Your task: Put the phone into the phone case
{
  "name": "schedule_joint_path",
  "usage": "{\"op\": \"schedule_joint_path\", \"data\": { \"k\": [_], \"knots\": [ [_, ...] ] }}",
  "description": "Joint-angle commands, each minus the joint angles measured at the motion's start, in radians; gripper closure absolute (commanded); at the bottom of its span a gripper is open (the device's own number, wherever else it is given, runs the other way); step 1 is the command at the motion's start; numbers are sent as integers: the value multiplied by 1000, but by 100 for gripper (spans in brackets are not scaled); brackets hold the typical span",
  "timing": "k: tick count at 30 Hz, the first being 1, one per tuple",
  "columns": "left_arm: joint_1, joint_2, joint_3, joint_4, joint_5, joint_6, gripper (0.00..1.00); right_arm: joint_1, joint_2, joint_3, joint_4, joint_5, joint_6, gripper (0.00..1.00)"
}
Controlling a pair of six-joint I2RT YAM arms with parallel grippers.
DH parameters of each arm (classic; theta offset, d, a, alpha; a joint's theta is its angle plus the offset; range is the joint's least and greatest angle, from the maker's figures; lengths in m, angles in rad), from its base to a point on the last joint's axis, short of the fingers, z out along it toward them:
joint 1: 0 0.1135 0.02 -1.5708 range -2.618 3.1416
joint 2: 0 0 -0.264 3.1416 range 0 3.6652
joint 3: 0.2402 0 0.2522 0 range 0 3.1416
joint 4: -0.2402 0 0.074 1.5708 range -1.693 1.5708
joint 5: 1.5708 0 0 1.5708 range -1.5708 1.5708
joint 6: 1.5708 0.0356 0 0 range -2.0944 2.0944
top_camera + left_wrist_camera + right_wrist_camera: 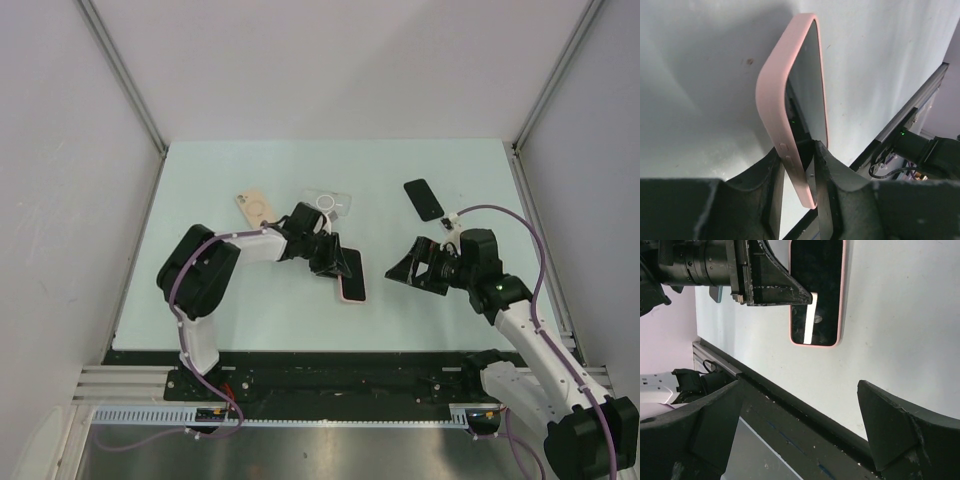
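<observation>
Step in hand: your phone [351, 276] sits inside the pink case [771, 95], tilted on the desk [250, 310] just in front of the left arm; judged seated or nearly so, so you are at the check-and-release stage.
Left fingers [824, 165]: narrowly parted, straddling the near end of the cased phone; they sit against both sides, but you cannot tell whether they grip firmly or are easing off.
Right gripper [414, 268]: fingers spread wide, holding nothing, standing apart from the phone and facing it.
Next move: you need to confirm all corners are pressed home, then draw the left gripper [330, 258] back without dragging the case.
Elsewhere: a second dark phone [423, 199], a clear case [328, 204] and a tan case [254, 208] lie farther back.
</observation>
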Motion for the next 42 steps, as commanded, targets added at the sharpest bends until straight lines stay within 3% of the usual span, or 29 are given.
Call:
{"op": "schedule_joint_path", "data": {
  "k": [1,9,10,19,24,28,36,42],
  "knots": [
    [0,-82,-47,-15,-88,4,67,-10,-1,5,32,-11,-17,1],
    [0,-181,-13,-107,-181,36,36,-10,-1,5,30,5,-9,0],
    [2,-191,-12,-118,-192,39,27,-10,0,3,30,5,-7,0],
    [115,-332,-6,-276,-451,2,20,-7,0,3,27,2,5,1],
    [276,-379,5,-425,-638,-16,18,-5,0,-1,33,-6,-10,1],
    [429,-420,-16,-476,-688,-68,6,-5,5,-3,36,-23,-24,1],
    [716,-440,-32,-419,-704,-93,7,-4,-8,-3,24,-61,-29,1],
    [808,-347,37,-422,-775,-44,25,-7,-61,-9,-31,-32,-61,1]
  ]
}}
